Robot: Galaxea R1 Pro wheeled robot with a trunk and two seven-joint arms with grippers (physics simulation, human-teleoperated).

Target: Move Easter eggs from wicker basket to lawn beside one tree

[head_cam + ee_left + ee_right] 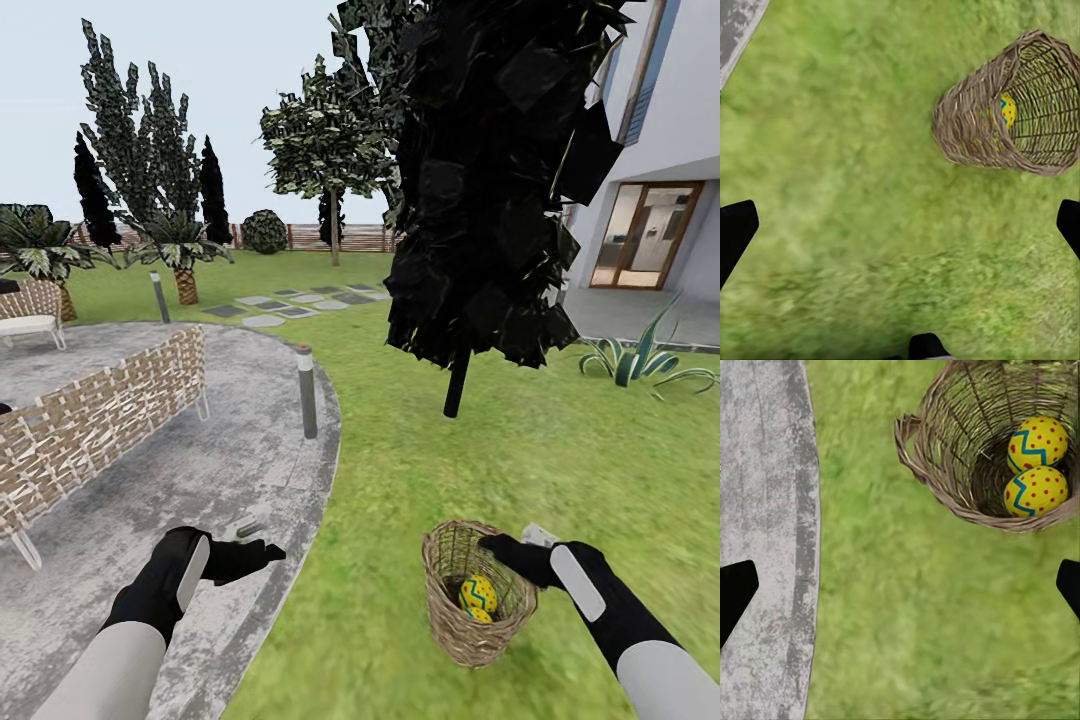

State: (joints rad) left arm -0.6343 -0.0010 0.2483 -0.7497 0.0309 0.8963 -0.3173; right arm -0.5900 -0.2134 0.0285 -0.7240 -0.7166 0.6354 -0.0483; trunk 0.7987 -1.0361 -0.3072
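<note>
We begin closest in, where our right pincer [515,553] hangs at the rim of the wicker basket [470,590], its fingers spread wide with nothing between them, as the dark tips at either edge of the right wrist view confirm; we judge it sits there to be ready for a reach down into the opening. The basket stands on the lawn [560,450] just beside the curved edge of the grey paving [200,480], and inside it we see Easter eggs [1035,465], two yellow ones with blue zigzags and red dots lying together against the woven wall in the right wrist view; whether a third lies in there we cannot tell. Our left pincer [250,555] hovers over the grass, well apart from the basket, also spread and empty, seemingly kept out of the way while the right arm works. Further out, a tree with black foliage and a thin dark trunk [456,385] stands nearest the basket, and it will do, as any single tree may be chosen. The tree [333,150] with the pale slender trunk and mottled green crown stands far across the grass, so carrying the eggs there would call for a drive.
</note>
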